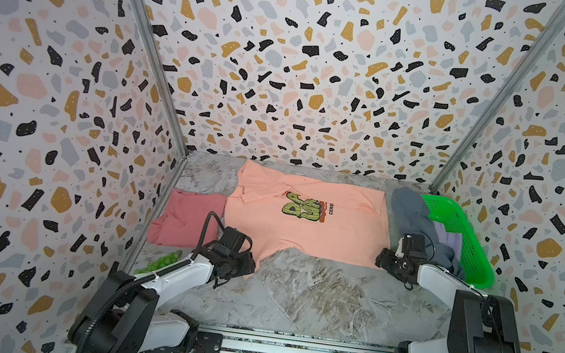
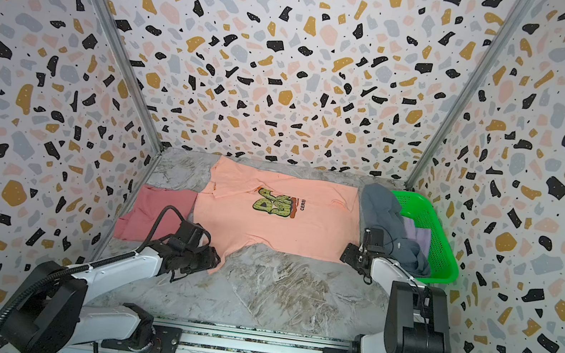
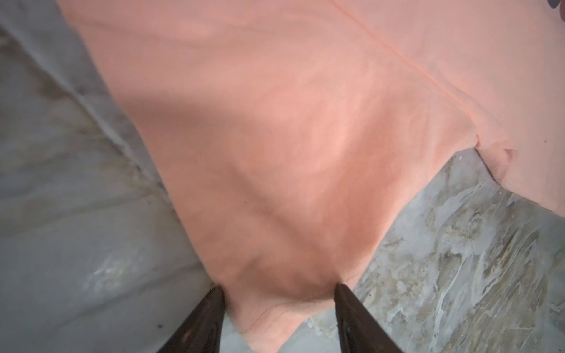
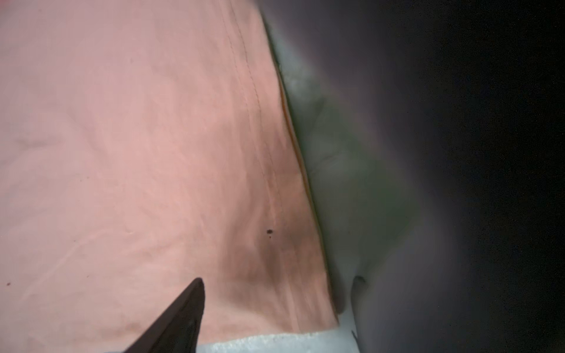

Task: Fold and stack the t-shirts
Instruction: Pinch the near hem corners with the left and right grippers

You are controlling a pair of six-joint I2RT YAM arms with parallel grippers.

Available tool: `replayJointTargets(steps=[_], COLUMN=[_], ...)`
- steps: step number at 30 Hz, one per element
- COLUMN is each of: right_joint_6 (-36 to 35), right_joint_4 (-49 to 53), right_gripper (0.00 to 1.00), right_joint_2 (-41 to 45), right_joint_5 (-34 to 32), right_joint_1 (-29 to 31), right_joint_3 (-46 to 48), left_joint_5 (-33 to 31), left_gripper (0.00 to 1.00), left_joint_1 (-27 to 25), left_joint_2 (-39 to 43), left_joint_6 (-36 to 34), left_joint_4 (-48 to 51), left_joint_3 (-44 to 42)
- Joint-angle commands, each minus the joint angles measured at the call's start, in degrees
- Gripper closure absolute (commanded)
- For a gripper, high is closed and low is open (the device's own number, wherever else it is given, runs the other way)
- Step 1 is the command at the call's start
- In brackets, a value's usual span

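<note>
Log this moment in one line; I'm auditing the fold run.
stage: pre-fold grasp | peach tee: spread flat, print up | left gripper: open, straddling sleeve tip | right gripper: open at hem corner

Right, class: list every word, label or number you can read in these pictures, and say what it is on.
"CERE": black letters, turned sideways, beside the print on the peach t-shirt; any further letters unreadable.
The green cartoon lettering on that shirt: too stylised to read.
Nothing else legible.
</note>
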State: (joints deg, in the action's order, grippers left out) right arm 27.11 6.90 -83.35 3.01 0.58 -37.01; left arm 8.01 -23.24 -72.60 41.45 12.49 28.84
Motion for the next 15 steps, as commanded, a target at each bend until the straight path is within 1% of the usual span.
replayJointTargets(steps=[1,2,3,4,5,7,8,9,10,11,15], right_joint_6=[2.3,2.7,2.7,2.9,2.9,3.0,3.1,3.0,3.1,3.2,2.5], right_joint_4=[3.0,3.1,2.9,2.7,2.6,3.1,3.5,4.0,4.5,5.1,8.5], right_gripper=[0.26,0.27,0.29,0.33,0.39,0.65,0.75,0.83,0.88,0.91,1.0], right_joint_2=[-1.3,-1.3,-1.3,-1.4,-1.5,-1.6,-1.4,-0.9,-0.1,0.9,6.5], right_joint_5=[-2.3,-2.3,-2.0,-1.9,-2.0,-1.5,-1.2,-0.8,-0.7,-0.7,-0.1], right_joint_1=[0.8,1.1,1.4,1.8,2.3,3.7,4.1,4.7,5.0,5.3,5.5], right_joint_3=[2.4,2.7,3.1,3.3,3.4,3.0,2.5,2.1,1.7,1.3,0.1], left_joint_5=[-1.9,-2.5,-3.4,-4.4,-5.3,-6.7,-7.2,-7.7,-8.2,-9.0,-11.7], left_gripper=[0.47,0.51,0.58,0.66,0.7,0.8,0.84,0.89,0.95,1.0,1.0], left_joint_1=[-1.7,-2.0,-2.1,-2.0,-2.1,-2.0,-2.1,-2.0,-2.0,-2.0,-2.1], left_joint_2=[-3.3,-3.8,-4.1,-4.3,-4.2,-3.5,-2.9,-2.4,-1.4,-0.5,5.1], left_joint_6=[0.9,0.8,0.8,0.7,0.6,0.5,0.5,0.3,0.3,0.1,0.2], left_joint_4=[2.8,2.8,3.1,3.4,3.7,4.4,4.6,5.2,6.2,7.4,13.9], left_joint_3=[-0.1,0.2,0.6,0.8,1.3,2.3,2.7,3.2,3.7,4.1,4.8])
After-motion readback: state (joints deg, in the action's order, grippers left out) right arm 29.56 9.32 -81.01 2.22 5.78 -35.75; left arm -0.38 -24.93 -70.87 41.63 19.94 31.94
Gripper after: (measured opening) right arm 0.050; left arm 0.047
